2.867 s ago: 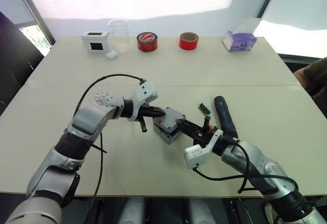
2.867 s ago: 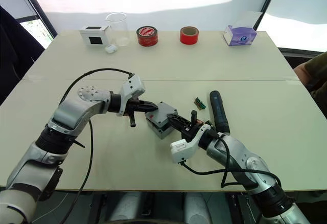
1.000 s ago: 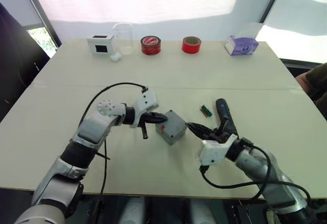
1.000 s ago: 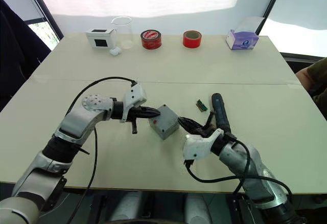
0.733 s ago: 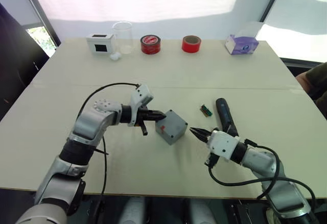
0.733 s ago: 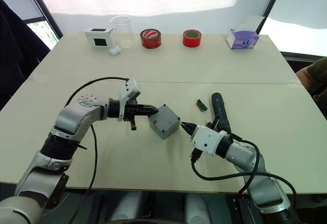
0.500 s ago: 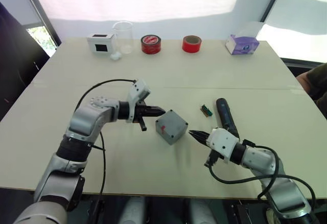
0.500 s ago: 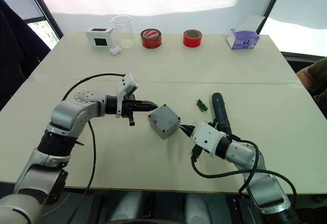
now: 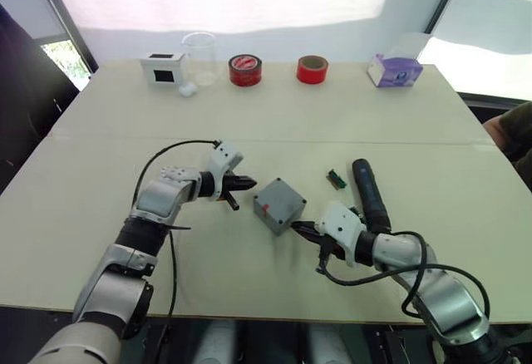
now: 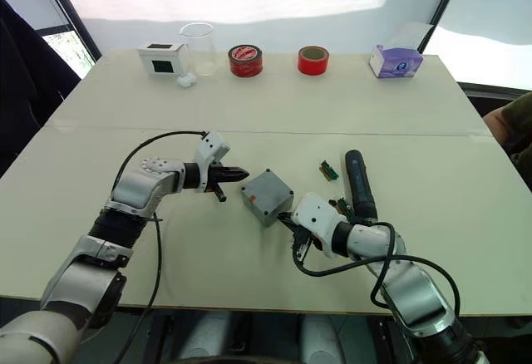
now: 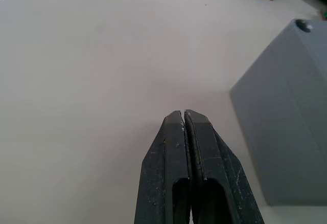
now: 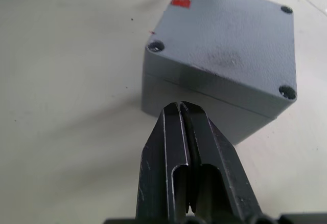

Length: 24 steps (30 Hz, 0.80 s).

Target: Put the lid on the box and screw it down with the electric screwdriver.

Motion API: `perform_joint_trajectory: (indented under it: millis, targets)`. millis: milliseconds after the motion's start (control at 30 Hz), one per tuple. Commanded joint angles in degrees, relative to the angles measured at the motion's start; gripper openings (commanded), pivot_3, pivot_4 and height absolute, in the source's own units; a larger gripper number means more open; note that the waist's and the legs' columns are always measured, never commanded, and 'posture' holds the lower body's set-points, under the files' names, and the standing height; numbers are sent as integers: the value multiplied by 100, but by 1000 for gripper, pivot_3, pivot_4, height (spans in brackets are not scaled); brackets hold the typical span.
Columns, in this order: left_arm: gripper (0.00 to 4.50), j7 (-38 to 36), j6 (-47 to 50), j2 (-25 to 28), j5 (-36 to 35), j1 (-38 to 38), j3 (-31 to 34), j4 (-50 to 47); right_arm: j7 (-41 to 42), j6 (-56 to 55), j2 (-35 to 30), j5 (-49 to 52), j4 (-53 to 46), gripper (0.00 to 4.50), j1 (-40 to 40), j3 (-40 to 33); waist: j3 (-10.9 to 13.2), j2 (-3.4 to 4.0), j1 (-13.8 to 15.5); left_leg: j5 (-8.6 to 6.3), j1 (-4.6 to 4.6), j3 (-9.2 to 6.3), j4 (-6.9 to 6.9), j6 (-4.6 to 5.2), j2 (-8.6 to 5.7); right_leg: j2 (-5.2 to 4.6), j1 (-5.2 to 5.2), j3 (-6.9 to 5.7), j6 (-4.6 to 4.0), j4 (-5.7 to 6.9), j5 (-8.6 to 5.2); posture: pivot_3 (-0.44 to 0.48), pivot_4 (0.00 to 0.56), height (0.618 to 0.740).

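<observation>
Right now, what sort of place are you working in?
Probably a lab or workshop bench: a beige table holding a square grey metal box, a black electric screwdriver, and red tape rolls by the window.

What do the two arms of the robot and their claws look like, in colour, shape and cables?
Both arms are silver-grey metal with black joint bands and a white housing at each wrist. A loose black cable loops beside each forearm. The left claw and right claw each have two black, tapering fingers with hollowed backs.
</observation>
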Motion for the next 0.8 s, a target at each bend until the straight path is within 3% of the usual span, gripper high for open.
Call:
perform_joint_trajectory:
  millis: [33,333,800]
  targets:
    - [0,-518,419,330,-142,420,-353,-1010,-14,-33,-48,-124,160,16,-273,70,0,0,-27,0,0,0,0,0,0,0,-1,1,0,0,0,0,150,740]
    - [0,-605,1101,675,-379,978,-350,-2173,139,-197,-190,-101,496,16,-542,-16,0,2,2,1,-6,0,-3,-2,2,-13,-8,6,-2,-1,1,0,150,740]
    - [0,-416,1224,653,-408,1105,-298,-2304,247,-212,-206,-54,538,16,-556,-74,1,3,2,1,-11,-1,-3,-2,1,-12,-12,0,-3,0,1,0,150,740]
